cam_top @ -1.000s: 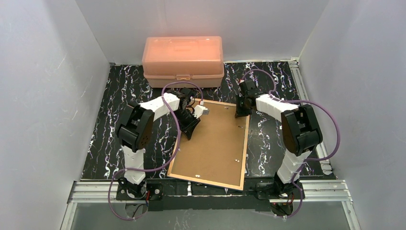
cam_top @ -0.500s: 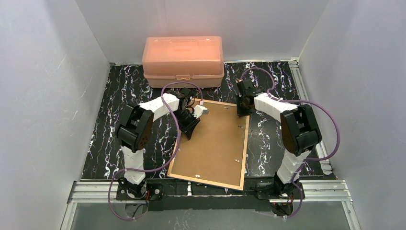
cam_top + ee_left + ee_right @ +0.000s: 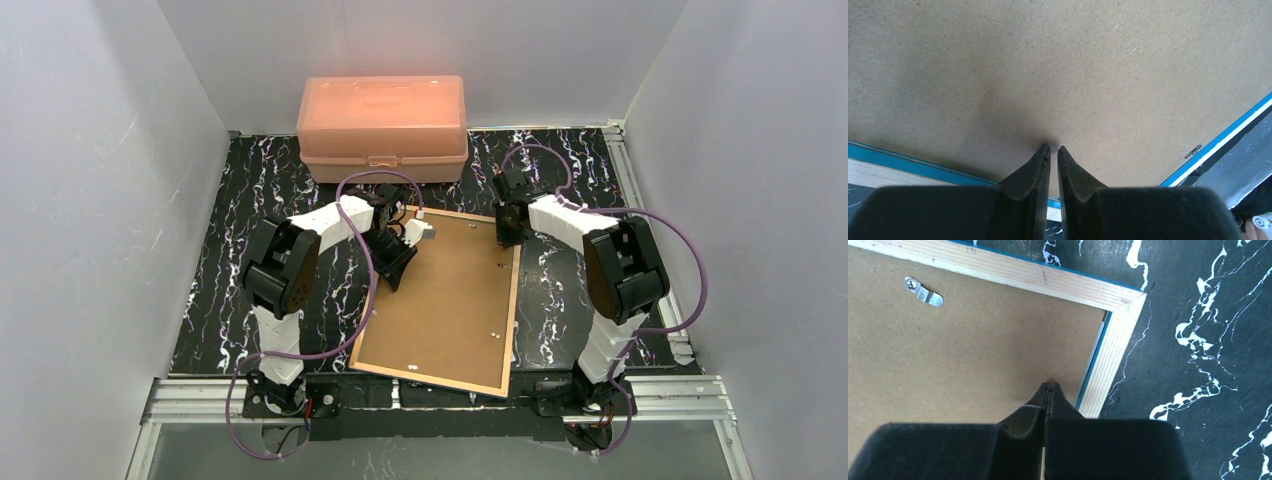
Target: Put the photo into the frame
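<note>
The frame (image 3: 440,300) lies face down on the black, white-veined tabletop (image 3: 250,200). It reaches from the middle of the near edge towards the centre and sits slightly askew. Its back is a flat sheet of matt brown fibreboard (image 3: 1073,65) with a fine speckled grain. Pale striped wooden rails (image 3: 1048,277) with mitred corners border the sheet, and a thin bright blue lip (image 3: 908,160) shows along the edge. A small bent metal turn-clip (image 3: 924,291) is screwed to the fibreboard near the frame's far rail.

The left hand (image 3: 1054,149) rests its black, wedge-shaped tips on the fibreboard just inside the frame's left rail. Its fingers are almost pressed together, with only a slit between them and nothing in it. The right hand (image 3: 1049,386) has its fingers pressed fully together, their point on the fibreboard beside the frame's far right corner.

A rounded, translucent salmon-pink plastic box (image 3: 382,115) stands at the middle of the far edge.

Since a second ago the right hand has closed and shifted a little towards the frame's right rail. The frame and the left hand have not moved.
</note>
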Robot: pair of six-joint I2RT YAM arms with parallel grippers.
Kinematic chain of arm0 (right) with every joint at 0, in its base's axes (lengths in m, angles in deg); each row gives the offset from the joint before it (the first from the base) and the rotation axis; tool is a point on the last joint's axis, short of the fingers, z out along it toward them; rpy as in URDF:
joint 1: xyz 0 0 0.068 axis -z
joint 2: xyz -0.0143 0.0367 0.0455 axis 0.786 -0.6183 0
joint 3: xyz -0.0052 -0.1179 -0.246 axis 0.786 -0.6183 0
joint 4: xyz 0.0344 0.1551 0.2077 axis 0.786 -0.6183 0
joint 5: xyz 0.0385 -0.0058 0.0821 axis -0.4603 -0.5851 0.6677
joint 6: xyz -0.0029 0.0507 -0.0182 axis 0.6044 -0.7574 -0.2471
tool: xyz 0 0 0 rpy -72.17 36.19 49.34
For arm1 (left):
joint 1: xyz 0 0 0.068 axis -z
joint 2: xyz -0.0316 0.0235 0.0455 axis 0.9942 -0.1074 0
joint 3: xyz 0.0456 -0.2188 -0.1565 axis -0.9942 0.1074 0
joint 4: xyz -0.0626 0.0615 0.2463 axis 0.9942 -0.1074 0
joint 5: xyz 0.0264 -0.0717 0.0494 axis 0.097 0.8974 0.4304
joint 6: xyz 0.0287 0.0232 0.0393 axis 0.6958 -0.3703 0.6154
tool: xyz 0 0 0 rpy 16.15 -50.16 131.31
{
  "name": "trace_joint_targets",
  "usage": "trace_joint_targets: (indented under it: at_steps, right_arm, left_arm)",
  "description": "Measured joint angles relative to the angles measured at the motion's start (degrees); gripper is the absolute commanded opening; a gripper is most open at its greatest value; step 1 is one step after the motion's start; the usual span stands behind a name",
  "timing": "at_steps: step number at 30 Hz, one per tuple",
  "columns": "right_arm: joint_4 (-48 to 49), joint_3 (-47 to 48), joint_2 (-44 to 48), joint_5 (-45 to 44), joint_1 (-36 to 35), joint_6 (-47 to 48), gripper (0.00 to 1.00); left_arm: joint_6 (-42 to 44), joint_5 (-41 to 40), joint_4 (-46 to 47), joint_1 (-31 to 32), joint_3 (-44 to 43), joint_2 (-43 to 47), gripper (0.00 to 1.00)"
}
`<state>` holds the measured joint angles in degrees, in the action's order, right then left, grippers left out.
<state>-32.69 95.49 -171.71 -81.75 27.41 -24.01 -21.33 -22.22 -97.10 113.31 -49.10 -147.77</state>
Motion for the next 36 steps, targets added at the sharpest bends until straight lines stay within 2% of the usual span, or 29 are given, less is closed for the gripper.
trace_joint_targets:
  at_steps: [12,17,24,32,36]
  right_arm:
    - [-1.66,4.0,1.22,-0.07,-0.07,0.28,0.04]
    - [-0.61,1.55,2.97,-0.35,-0.07,0.22,0.04]
    - [0.57,-1.44,-0.17,-1.05,-0.09,0.42,0.02]
    - [0.55,-1.44,-0.11,-1.18,-0.11,0.55,0.01]
    - [0.04,-1.03,-0.11,-0.96,-0.11,0.42,0.04]
  left_arm:
    - [-0.02,-0.35,0.2,0.0,0.24,0.31,0.1]
    - [-0.02,-0.35,0.28,0.0,0.33,0.42,0.1]
    - [0.0,-0.48,0.33,0.0,0.5,0.63,0.1]
    - [0.17,-0.17,-1.57,0.0,-0.11,0.9,0.15]
    - [0.33,1.18,-3.54,0.02,-2.01,0.9,0.19]
